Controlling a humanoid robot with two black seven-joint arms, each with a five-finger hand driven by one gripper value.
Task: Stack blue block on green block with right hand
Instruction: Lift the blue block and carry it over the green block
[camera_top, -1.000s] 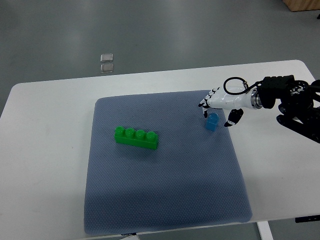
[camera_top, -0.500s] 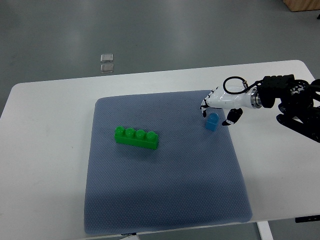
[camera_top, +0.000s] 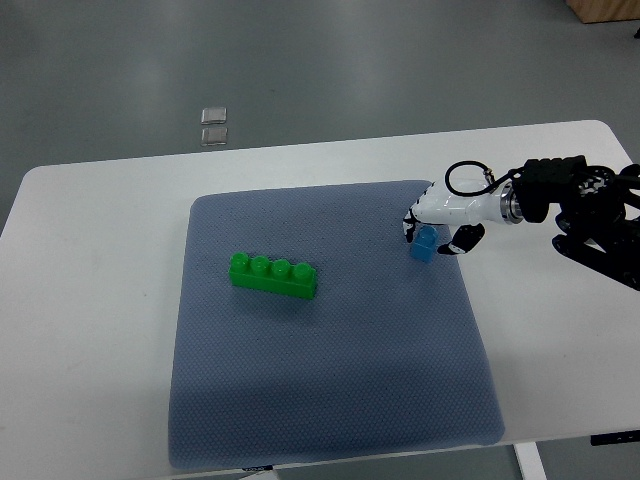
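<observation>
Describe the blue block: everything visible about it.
The blue block is a small, single-stud brick, plastic by its look, translucent light blue. It stands upright on the grey mat, near the mat's right edge, well apart from the green block to its left. The right hand is closing over it from above and the right, with fingers on either side; whether they already grip it cannot be told. Its top is partly hidden by the hand.

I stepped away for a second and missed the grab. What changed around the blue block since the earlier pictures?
The right hand came down onto the blue block, its fingers curling in around the block from both sides; a firm grasp cannot be confirmed. The blue block stayed in place on the grey mat, and the green block did not move.
</observation>
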